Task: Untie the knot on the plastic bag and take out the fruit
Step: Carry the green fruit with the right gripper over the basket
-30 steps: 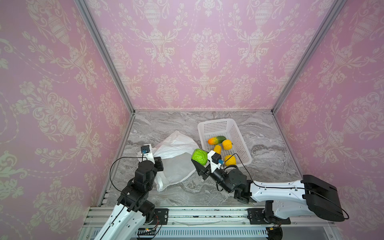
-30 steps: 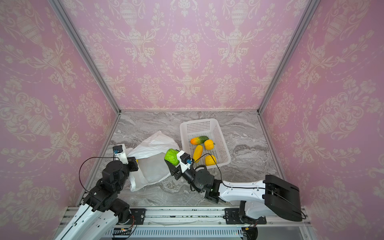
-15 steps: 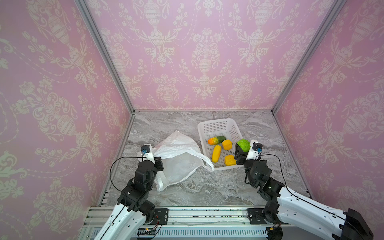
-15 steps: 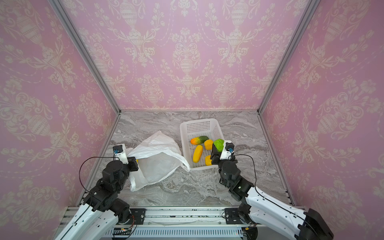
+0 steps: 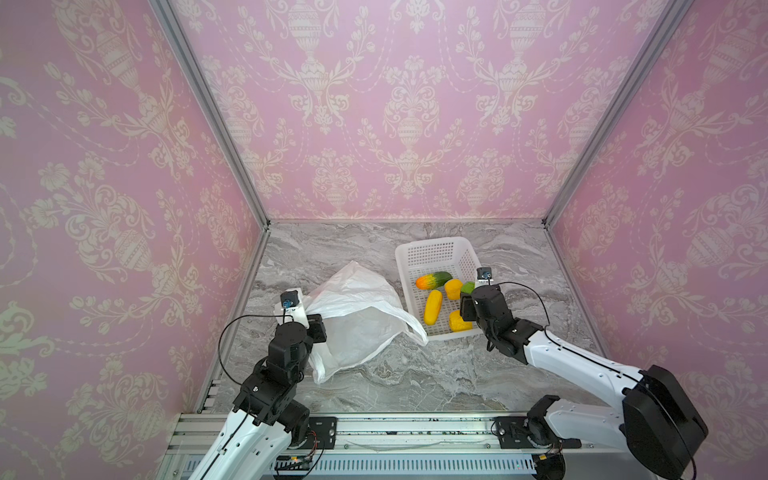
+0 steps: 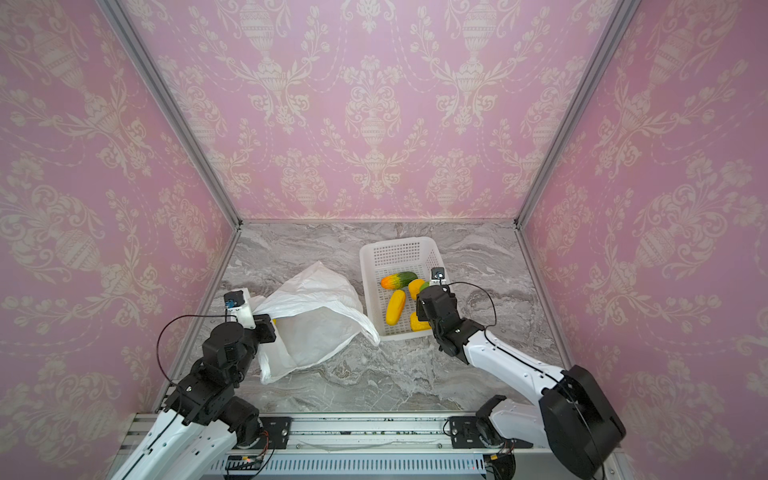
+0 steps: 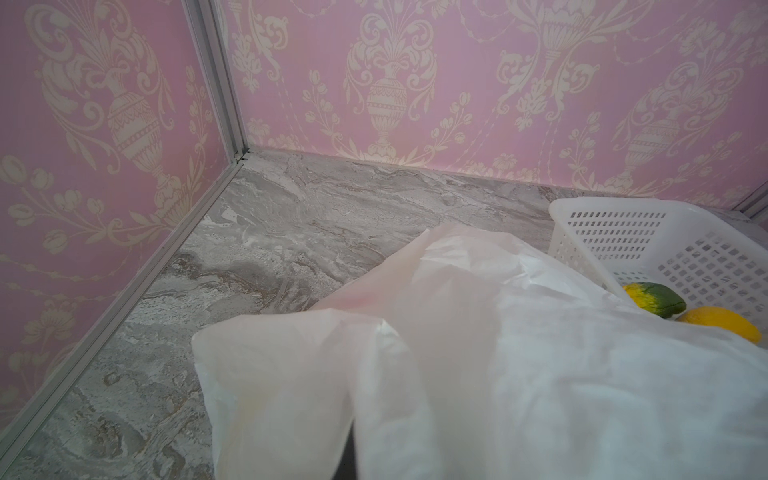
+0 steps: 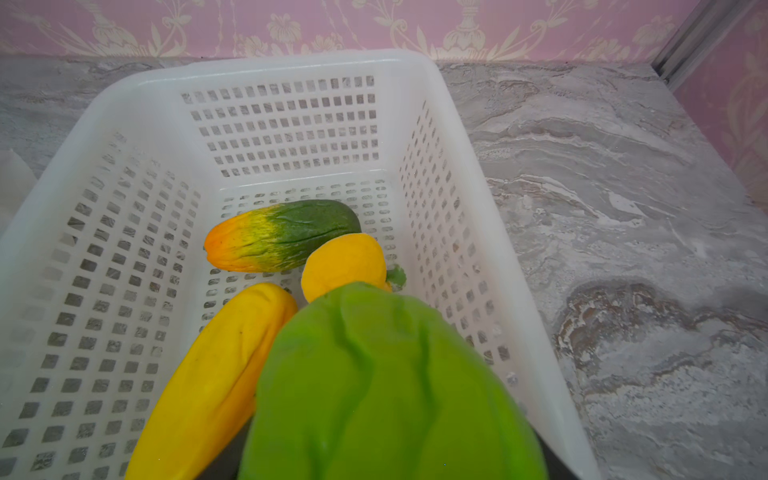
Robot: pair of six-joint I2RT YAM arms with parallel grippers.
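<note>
**Green fruit hanging over the basket, bag being pinched at its edge**

The right gripper (image 5: 466,300) is reaching over the near right corner of the white perforated basket (image 5: 432,248), its jaws clamped on the green fruit (image 8: 374,382); in the right wrist view that piece is hanging above the basket's floor rather than resting on it, so the arm is presumably bringing it here to drop it among the others; lying inside are an orange-to-green oblong fruit (image 5: 433,280), a long yellow fruit (image 5: 433,306), a round yellow fruit (image 5: 453,289) and another yellow piece (image 5: 459,322) by the near wall, partly hidden by the arm.

The left gripper (image 5: 316,328) is sitting at the left edge of the plastic bag (image 5: 357,316), jaws together and seemingly pinching a fold of its film; that hold is probably anchoring the bag and propping its mouth so the other arm can reach in; the bag is slumping on the desk (image 5: 415,374) just left of the basket, one handle loop (image 5: 409,328) trailing towards it; the knot is not showing anywhere, and the loose handle suggests it is already undone.

Faint pink and yellow tints are showing through the film in the left wrist view; these may be pieces waiting inside, though I cannot tell; the step in hand looks like releasing the green fruit.
</note>
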